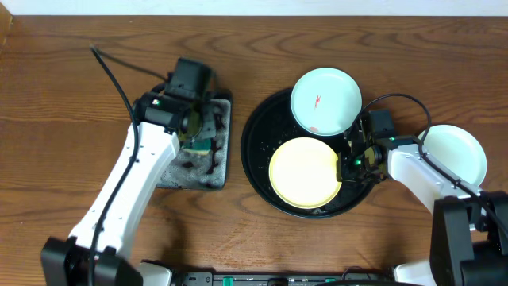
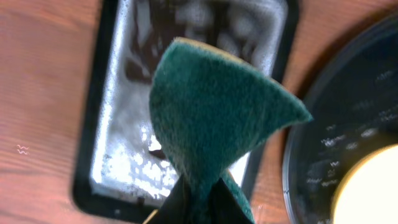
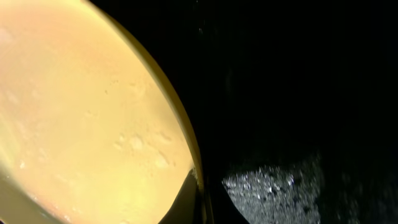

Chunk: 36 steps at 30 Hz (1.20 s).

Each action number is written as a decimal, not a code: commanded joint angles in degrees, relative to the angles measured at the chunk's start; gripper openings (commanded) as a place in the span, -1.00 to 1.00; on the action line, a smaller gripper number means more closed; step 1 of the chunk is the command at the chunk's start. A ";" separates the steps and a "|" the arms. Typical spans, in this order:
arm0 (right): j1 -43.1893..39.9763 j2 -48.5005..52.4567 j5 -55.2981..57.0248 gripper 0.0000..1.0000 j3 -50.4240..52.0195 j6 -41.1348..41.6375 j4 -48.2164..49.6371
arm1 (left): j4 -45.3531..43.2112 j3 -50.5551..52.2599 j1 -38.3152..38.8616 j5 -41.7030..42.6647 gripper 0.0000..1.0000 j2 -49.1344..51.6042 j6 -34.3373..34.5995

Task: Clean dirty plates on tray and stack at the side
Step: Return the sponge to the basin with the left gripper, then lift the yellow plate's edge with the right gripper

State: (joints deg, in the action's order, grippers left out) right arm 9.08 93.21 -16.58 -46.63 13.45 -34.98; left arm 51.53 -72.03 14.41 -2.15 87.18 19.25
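**One plate aside, two waiting on the tray**

I'm seeing the left fingers (image 1: 195, 133) clamping a green sponge (image 2: 217, 118) over the sponge tray (image 2: 87, 155), just left of the tray (image 1: 252, 159). On that tray, the yellow plate (image 1: 304, 172) is lying flat and the smeared mint plate (image 1: 325, 101) is resting across the far rim. The right fingers (image 1: 347, 164) are closed on the yellow plate's right edge, pinching it as far as I can judge. A third plate (image 1: 456, 152) is sitting on the tabletop at the right, looking clean (so I'm counting one done, two left, no stack yet). Only the overhead view is showing the red smear and that set-aside plate. The left wrist view is adding suds in the sponge tray, and the right wrist view specks on the yellow plate.
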 commanded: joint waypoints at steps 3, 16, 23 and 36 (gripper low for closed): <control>1.38 -9.33 7.93 -0.97 0.55 1.01 -2.12 | -5.27 7.54 -4.98 10.10 -0.52 0.48 -3.37; 17.42 -27.43 37.94 -0.97 0.55 7.28 -7.08 | -2.56 7.19 -5.88 15.23 0.26 -3.67 -3.39; 29.92 -30.01 58.66 -0.98 0.39 7.52 -7.50 | -2.05 7.19 -5.88 15.19 0.49 -11.78 -3.39; 47.58 -29.99 76.72 -0.98 -2.43 3.43 -8.24 | -2.12 7.19 -5.88 15.19 0.65 -13.03 -3.37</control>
State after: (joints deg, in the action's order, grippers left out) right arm 53.95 63.83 50.43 -47.16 18.39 -43.16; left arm 49.25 -64.12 8.69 12.80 74.15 16.43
